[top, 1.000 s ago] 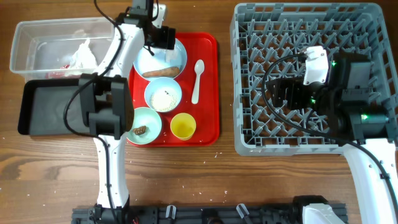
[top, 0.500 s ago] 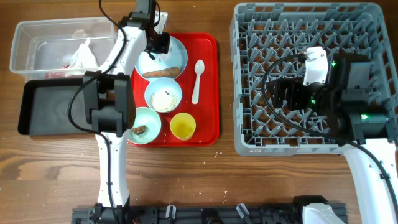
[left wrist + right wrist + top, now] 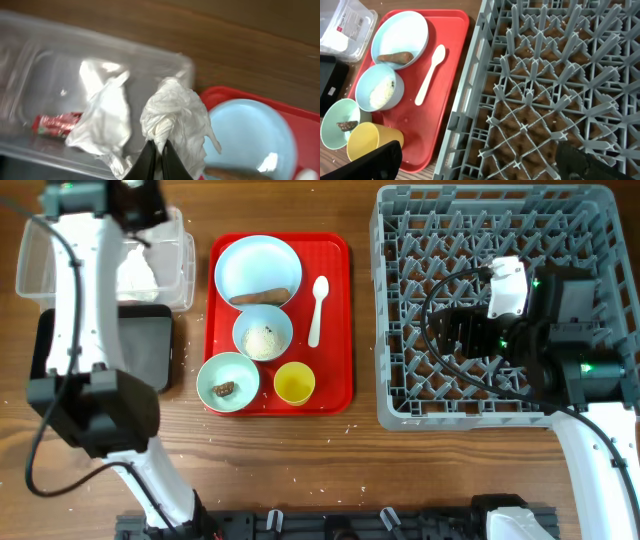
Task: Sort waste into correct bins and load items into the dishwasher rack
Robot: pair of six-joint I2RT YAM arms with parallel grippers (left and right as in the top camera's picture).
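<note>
My left gripper (image 3: pixel 160 150) is shut on a crumpled white paper (image 3: pixel 172 112), held over the right end of the clear tub (image 3: pixel 60 265). Another crumpled paper (image 3: pixel 102 120) and a red scrap (image 3: pixel 56 123) lie in that tub. The black tray (image 3: pixel 135 350) sits just in front of it. On the red tray are the pale blue plate (image 3: pixel 255 265) with the carrot-like stick (image 3: pixel 262 297), the rice bowl (image 3: pixel 263 335), the mint bowl (image 3: pixel 228 375) with a brown chunk (image 3: pixel 227 389), the yellow cup (image 3: pixel 294 383) and the spoon (image 3: pixel 318 308). My right gripper (image 3: pixel 480 162) hangs open over the grey rack (image 3: pixel 400 310).
The red serving tray (image 3: pixel 335 330) lies between the bins and the rack. The left arm (image 3: pixel 70 330) stretches over the black tray and the clear tub. A few rice grains are scattered on the wooden table (image 3: pixel 300 470) in front.
The left gripper shut on the crumpled paper at the plate and carried it left, over the clear tub. The right arm has not moved.
</note>
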